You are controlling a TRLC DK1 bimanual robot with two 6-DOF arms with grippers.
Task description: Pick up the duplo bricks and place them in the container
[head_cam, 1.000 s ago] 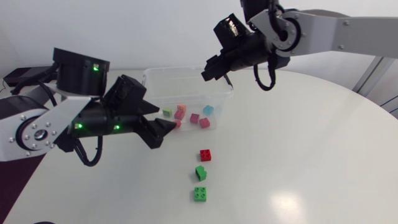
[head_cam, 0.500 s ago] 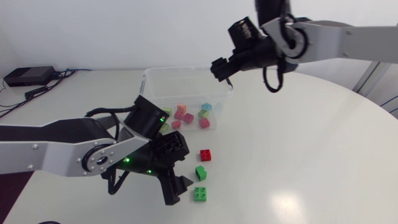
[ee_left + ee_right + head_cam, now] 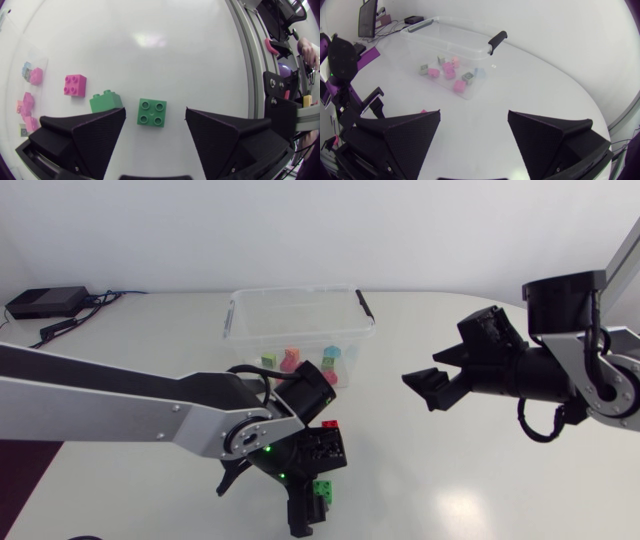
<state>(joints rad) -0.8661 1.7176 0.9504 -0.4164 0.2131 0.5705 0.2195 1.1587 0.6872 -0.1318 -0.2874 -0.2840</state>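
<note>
1. Clear plastic container with black handle clips (image 3: 300,305): stands toward the far edge of the tabletop (image 3: 480,480). It holds a scatter of small bricks (image 3: 300,362) in pink, blue and green; that portion of the task looks done.
2. Bright green square four-stud brick (image 3: 152,112): lies loose on the tabletop toward the near edge, directly between the left arm's jaws and untouched.
3. Darker green brick (image 3: 106,101): loose, just beside item 2 on the container side.
4. Red four-stud brick (image 3: 331,423): loose, between item 3 and the container.
5. Left arm (image 3: 120,405): jaws spread wide, straddling item 2 and gripping nothing.
6. Right arm (image 3: 590,370): hovers toward the right edge with jaws wide apart and empty.
7. Outstanding, by my estimate: three bricks to collect, and none lifted yet.
</note>
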